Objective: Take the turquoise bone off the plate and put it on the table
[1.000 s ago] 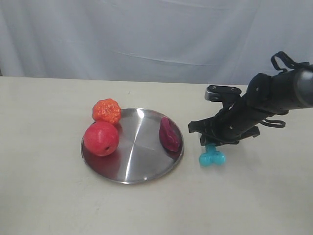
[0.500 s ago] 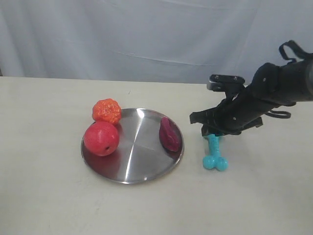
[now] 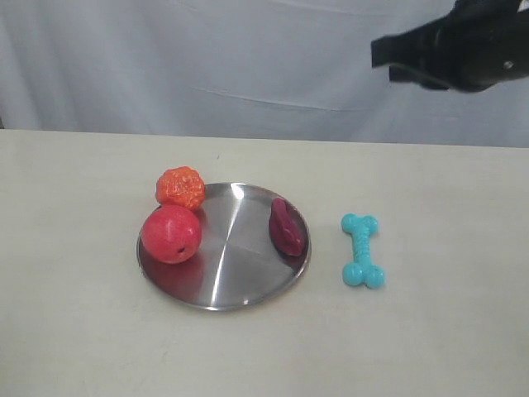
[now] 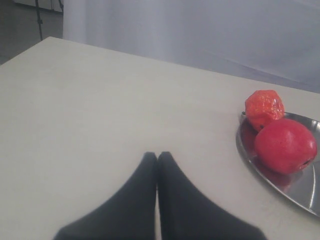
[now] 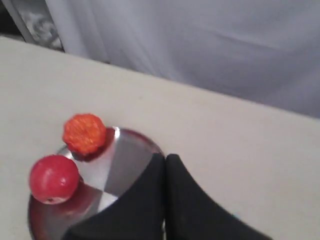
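The turquoise bone (image 3: 362,250) lies flat on the pale beige table (image 3: 446,331), just right of the round steel plate (image 3: 240,256) and not touching it. My right gripper (image 3: 382,55) hangs high above the table's back right, far from the bone. Its fingers are pressed together with nothing between them (image 5: 165,157), and they hide nearly all of the bone in the right wrist view. My left gripper (image 4: 157,155) is shut and empty, low over bare table to the side of the plate (image 4: 280,187). It does not show in the exterior view.
On the plate sit a red ball (image 3: 171,234) and a dark magenta piece (image 3: 285,226). An orange bumpy ball (image 3: 180,188) rests at the plate's back left rim. A white curtain (image 3: 248,58) closes off the back.
My right gripper has let go of the bone and risen from table level to the upper right. The bone now lies flat on the table.
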`<control>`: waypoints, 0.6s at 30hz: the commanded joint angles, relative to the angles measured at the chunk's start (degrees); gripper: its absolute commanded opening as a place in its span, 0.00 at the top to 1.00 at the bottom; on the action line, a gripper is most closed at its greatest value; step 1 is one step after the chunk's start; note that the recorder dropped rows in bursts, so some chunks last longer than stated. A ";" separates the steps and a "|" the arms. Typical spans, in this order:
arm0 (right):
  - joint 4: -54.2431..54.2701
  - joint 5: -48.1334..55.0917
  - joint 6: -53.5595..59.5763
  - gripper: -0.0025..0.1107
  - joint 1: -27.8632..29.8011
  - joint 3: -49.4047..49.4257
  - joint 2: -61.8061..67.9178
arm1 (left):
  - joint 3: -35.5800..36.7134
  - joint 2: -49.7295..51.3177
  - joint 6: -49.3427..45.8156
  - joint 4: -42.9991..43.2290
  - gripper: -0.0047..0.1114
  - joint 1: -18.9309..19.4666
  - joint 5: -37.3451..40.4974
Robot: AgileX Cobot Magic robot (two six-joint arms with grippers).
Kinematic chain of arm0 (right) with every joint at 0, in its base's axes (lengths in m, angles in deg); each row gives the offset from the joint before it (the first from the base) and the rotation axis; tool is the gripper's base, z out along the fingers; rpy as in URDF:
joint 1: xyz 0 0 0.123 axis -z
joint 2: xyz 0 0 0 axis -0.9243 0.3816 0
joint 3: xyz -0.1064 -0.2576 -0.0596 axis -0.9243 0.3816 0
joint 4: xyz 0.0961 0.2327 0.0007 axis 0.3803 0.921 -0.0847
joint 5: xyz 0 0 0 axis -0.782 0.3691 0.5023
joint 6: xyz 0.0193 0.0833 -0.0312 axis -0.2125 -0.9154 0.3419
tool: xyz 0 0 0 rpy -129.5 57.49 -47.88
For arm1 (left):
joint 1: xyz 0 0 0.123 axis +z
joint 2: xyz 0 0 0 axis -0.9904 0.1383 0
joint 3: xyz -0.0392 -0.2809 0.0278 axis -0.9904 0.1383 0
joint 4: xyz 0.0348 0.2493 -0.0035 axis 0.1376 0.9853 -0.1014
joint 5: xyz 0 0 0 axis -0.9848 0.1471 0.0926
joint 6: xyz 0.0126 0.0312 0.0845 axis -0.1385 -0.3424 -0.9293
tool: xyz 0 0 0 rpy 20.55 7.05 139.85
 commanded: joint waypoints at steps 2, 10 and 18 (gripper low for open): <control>-1.60 -4.66 0.69 0.98 -3.60 4.89 -15.12 | 0.15 -0.07 0.11 0.36 0.96 0.26 -0.31; -6.42 -5.77 0.68 0.98 -5.69 13.72 -35.61 | 0.15 -0.07 0.11 0.36 0.96 0.26 -0.31; -6.27 -6.12 -5.60 0.98 -5.69 23.15 -48.82 | 0.15 -0.07 0.11 0.36 0.96 0.26 -0.31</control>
